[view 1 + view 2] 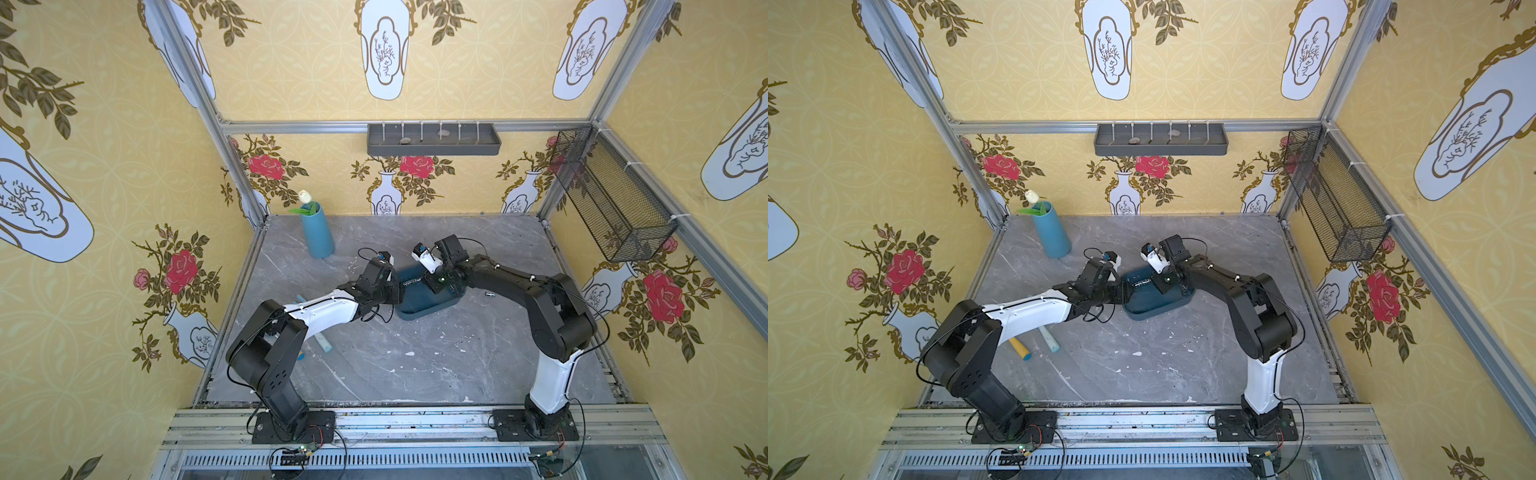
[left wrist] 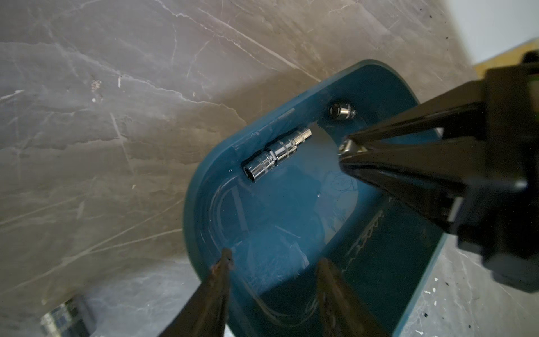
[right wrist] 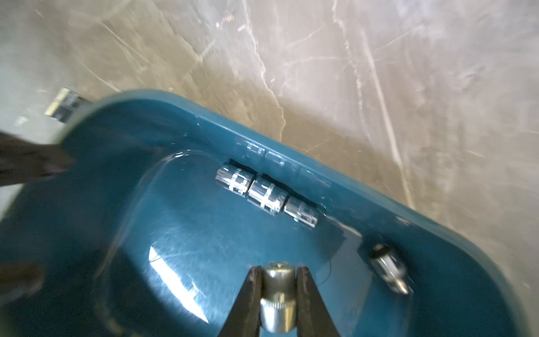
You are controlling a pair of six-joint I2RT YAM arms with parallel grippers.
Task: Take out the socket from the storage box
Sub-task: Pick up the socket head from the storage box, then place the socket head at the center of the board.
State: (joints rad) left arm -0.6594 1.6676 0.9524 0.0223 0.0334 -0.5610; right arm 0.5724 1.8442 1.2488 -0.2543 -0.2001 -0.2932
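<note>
Where right jaws close: socket (image 3: 277,294).

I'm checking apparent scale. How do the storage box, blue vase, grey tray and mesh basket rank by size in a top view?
1. mesh basket
2. grey tray, close to the basket, so unsure
3. storage box, partly hidden by the arms
4. blue vase

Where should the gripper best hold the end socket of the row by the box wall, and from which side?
Probably grip the end socket across its round barrel, from above: the storage box wall blocks one flank, and a neighbour abuts its inner end.
</note>
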